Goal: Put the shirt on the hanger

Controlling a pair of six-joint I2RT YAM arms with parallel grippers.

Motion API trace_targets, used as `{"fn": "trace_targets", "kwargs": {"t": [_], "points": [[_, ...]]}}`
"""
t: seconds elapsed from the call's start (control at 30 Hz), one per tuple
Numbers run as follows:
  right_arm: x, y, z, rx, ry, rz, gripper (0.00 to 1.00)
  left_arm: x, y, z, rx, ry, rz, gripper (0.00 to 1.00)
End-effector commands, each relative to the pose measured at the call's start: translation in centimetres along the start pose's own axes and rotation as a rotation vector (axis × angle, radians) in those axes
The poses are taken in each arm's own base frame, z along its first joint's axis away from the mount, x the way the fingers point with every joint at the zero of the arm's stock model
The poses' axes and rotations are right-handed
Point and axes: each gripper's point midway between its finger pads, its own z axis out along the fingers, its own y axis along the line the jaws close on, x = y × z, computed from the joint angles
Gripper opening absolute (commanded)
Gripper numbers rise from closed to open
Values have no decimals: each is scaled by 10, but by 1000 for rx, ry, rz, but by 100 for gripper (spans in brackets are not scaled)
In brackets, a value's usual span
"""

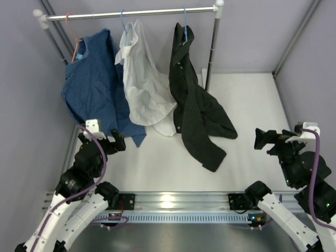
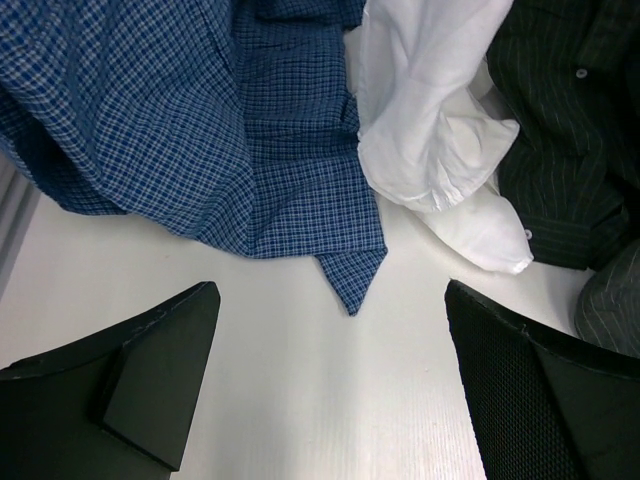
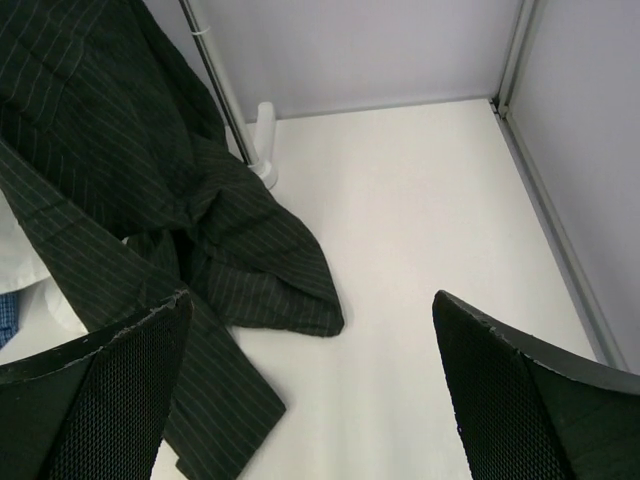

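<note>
The shirt (image 1: 195, 105) hung from the hanger (image 1: 185, 27) at the right end of the rail (image 1: 131, 13), its length running down toward the arms, tail pooled on the counter (image 1: 252, 100). It lay left of the nearer right pincer (image 1: 264, 139); both it and the left pincer (image 1: 117, 142) gaped wide, empty.

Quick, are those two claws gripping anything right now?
Left gripper: open, holding nothing.
Right gripper: open, holding nothing.
</note>
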Motion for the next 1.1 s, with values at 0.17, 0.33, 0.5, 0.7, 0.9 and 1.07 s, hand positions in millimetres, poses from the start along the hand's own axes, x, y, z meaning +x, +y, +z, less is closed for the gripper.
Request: {"fn": "trace_targets", "kwargs": {"t": [0.17, 0.33, 0.5, 0.7, 0.9, 1.07], "points": [[17, -20, -23, 30, 49, -7, 99, 4, -9, -2, 63, 6, -8, 98], [19, -18, -19, 36, 67, -18, 100, 3, -9, -4, 66, 0, -12, 98], [22, -17, -17, 40, 80, -21, 100, 4, -9, -4, 71, 0, -13, 98], [23, -18, -15, 57, 85, -11, 99, 3, -9, -5, 74, -3, -15, 98], [26, -17, -10, 68, 108, -23, 100, 3, -9, -6, 80, -7, -16, 98], [27, -16, -11, 59, 109, -23, 100, 3, -11, -7, 93, -9, -18, 98]]}}
